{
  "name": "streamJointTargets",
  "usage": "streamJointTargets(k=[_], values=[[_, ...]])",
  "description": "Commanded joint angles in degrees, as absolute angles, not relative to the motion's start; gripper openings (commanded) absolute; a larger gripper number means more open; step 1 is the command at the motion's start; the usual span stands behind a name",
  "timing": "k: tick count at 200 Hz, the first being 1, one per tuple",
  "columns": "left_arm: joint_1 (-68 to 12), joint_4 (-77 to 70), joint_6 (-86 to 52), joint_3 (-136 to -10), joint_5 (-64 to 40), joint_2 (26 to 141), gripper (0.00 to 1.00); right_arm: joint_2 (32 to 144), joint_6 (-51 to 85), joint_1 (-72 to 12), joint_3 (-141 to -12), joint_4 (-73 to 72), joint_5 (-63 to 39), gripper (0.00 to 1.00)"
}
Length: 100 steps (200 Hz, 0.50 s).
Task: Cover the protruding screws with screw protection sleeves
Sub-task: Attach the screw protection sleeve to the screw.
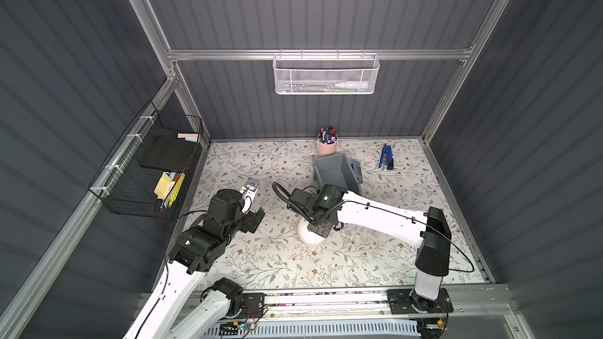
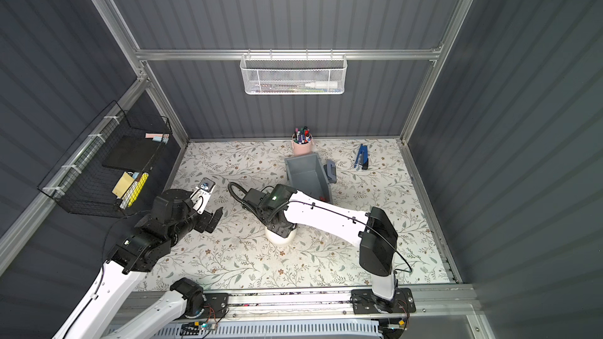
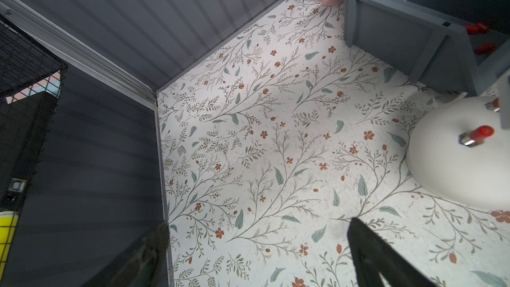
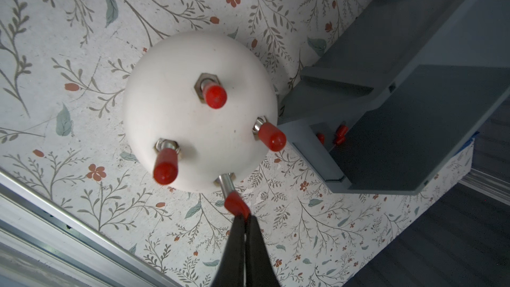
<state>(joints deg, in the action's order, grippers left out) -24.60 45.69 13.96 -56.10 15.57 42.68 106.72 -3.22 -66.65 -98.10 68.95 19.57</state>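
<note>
The white dome (image 4: 193, 122) stands on the floral mat, seen in both top views (image 1: 310, 238) (image 2: 280, 239). Three of the protruding screws carry red screw protection sleeves (image 4: 215, 96) (image 4: 271, 136) (image 4: 165, 165). On the fourth screw (image 4: 226, 183) a sleeve (image 4: 236, 205) sits only over the tip, with bare shaft below it. My right gripper (image 4: 245, 216) is shut on that sleeve's outer end. My left gripper (image 3: 259, 223) hangs open and empty over the mat, left of the dome (image 3: 455, 167). Loose sleeves (image 4: 340, 133) lie in the grey bin (image 4: 386, 122).
The grey bin (image 1: 336, 171) stands just behind the dome, a pink cup of marker pens (image 1: 327, 146) behind it. A blue tool (image 1: 386, 157) lies at the back right. A small grey part (image 1: 356, 171) lies beside the bin. A black wire basket (image 1: 146, 164) hangs on the left wall.
</note>
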Motion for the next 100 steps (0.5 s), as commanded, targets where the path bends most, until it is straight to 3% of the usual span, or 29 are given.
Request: streamJointTargets(k=[1,100], values=[[-24.26,45.35,14.68,-55.64,16.24,42.68,0.99,106.76,-4.11,-66.93,-97.20,69.75,18.90,0.01],[-24.26,45.35,14.34,-55.55,15.94,42.56,0.99,106.10,-3.70,-68.81,-96.77,68.47,20.46,0.17]])
